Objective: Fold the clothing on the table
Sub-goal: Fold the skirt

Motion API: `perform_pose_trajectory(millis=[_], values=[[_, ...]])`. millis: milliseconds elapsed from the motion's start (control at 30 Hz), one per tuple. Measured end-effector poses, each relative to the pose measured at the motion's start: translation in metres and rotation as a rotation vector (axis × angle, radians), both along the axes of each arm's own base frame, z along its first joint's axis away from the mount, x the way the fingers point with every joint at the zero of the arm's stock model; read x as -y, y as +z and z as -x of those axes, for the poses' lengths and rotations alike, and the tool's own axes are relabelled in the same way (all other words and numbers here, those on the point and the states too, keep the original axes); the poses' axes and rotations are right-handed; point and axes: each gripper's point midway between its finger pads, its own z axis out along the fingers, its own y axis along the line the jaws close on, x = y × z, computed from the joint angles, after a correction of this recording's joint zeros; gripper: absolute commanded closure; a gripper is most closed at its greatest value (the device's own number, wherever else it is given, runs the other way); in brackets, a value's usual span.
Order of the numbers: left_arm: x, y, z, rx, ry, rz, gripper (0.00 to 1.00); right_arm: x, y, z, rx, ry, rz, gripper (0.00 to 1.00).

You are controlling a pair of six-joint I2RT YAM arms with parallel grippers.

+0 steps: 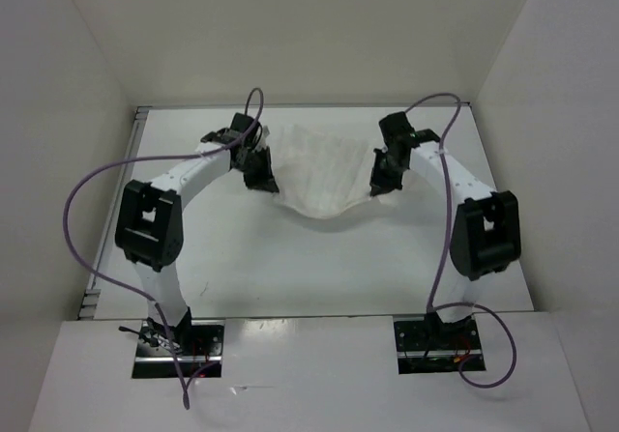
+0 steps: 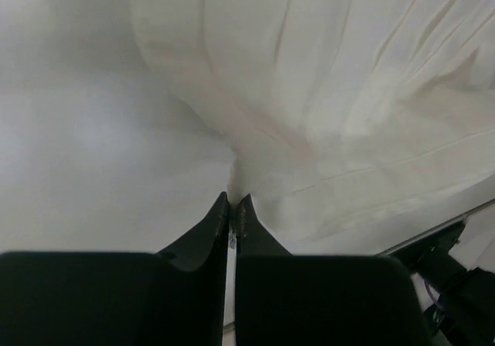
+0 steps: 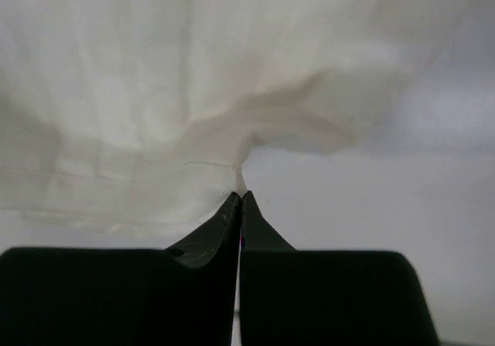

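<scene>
Left gripper (image 1: 263, 179), right gripper (image 1: 379, 187) each clenched on clothing (image 1: 324, 166) corner. Near edge held raised, sagging between; rest on far desk (image 1: 319, 258). Likely ready to fold.

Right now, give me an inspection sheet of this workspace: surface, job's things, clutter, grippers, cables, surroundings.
Surface: table, plain white, matte.
Job's things: clothing, white and wrinkled, spread between the arms, near edge sagging in the middle.
Clutter: nothing seen.
Grippers: left gripper shut on the clothing's left side; right gripper shut on its right side, fabric bunched at both.
Cables: purple cables loop from each wrist to its base.
Surroundings: white walls on three sides.
</scene>
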Motion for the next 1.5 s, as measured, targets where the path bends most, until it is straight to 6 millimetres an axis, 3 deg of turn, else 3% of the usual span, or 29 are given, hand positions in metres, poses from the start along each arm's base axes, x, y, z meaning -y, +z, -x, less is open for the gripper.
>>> perform_pose_trajectory(millis=[67, 133, 200, 300, 367, 433, 500, 600, 700, 833, 933, 1100, 1200, 1233, 1300, 1400, 1500], values=[[0.007, 0.012, -0.060, 0.082, 0.006, 0.014, 1.00, -0.004, 0.007, -0.044, 0.043, -0.006, 0.010, 1.00], [0.008, 0.036, -0.115, 0.163, 0.024, 0.035, 1.00, -0.006, 0.033, -0.095, 0.147, -0.021, 0.007, 1.00], [0.006, 0.072, -0.167, 0.282, 0.036, 0.074, 1.00, 0.000, 0.077, -0.139, 0.287, -0.052, 0.012, 1.00], [-0.008, 0.146, -0.206, 0.457, 0.049, 0.120, 1.00, 0.018, 0.166, -0.179, 0.527, -0.110, 0.029, 1.00], [-0.017, 0.204, -0.210, 0.576, 0.051, 0.154, 1.00, 0.033, 0.230, -0.185, 0.687, -0.157, 0.042, 1.00], [-0.021, 0.264, -0.200, 0.707, 0.026, 0.190, 1.00, 0.039, 0.274, -0.172, 0.791, -0.177, 0.041, 1.00], [-0.021, 0.302, -0.175, 0.770, -0.004, 0.206, 1.00, 0.041, 0.301, -0.148, 0.853, -0.178, 0.039, 1.00], [-0.018, 0.332, -0.131, 0.800, -0.061, 0.234, 1.00, 0.044, 0.316, -0.107, 0.895, -0.154, 0.016, 1.00], [-0.017, 0.336, -0.093, 0.777, -0.099, 0.267, 1.00, 0.042, 0.317, -0.076, 0.910, -0.111, -0.003, 1.00], [-0.029, 0.316, -0.036, 0.706, -0.143, 0.342, 1.00, 0.027, 0.309, -0.027, 0.926, 0.009, -0.035, 1.00], [-0.037, 0.308, 0.006, 0.677, -0.167, 0.393, 1.00, 0.016, 0.320, 0.013, 0.973, 0.098, -0.087, 1.00], [-0.031, 0.320, 0.095, 0.725, -0.243, 0.495, 1.00, 0.016, 0.344, 0.083, 1.076, 0.181, -0.183, 1.00], [-0.031, 0.326, 0.120, 0.780, -0.258, 0.516, 1.00, 0.014, 0.341, 0.106, 1.093, 0.214, -0.222, 1.00], [-0.031, 0.324, 0.119, 0.784, -0.253, 0.518, 1.00, 0.012, 0.335, 0.104, 1.082, 0.218, -0.224, 1.00], [-0.032, 0.308, 0.097, 0.745, -0.220, 0.507, 1.00, 0.008, 0.314, 0.087, 1.023, 0.216, -0.209, 1.00], [-0.033, 0.257, 0.028, 0.588, -0.150, 0.481, 1.00, -0.001, 0.266, 0.029, 0.869, 0.202, -0.156, 1.00], [-0.035, 0.191, -0.056, 0.399, -0.075, 0.438, 1.00, -0.002, 0.213, -0.039, 0.702, 0.158, -0.086, 1.00]])
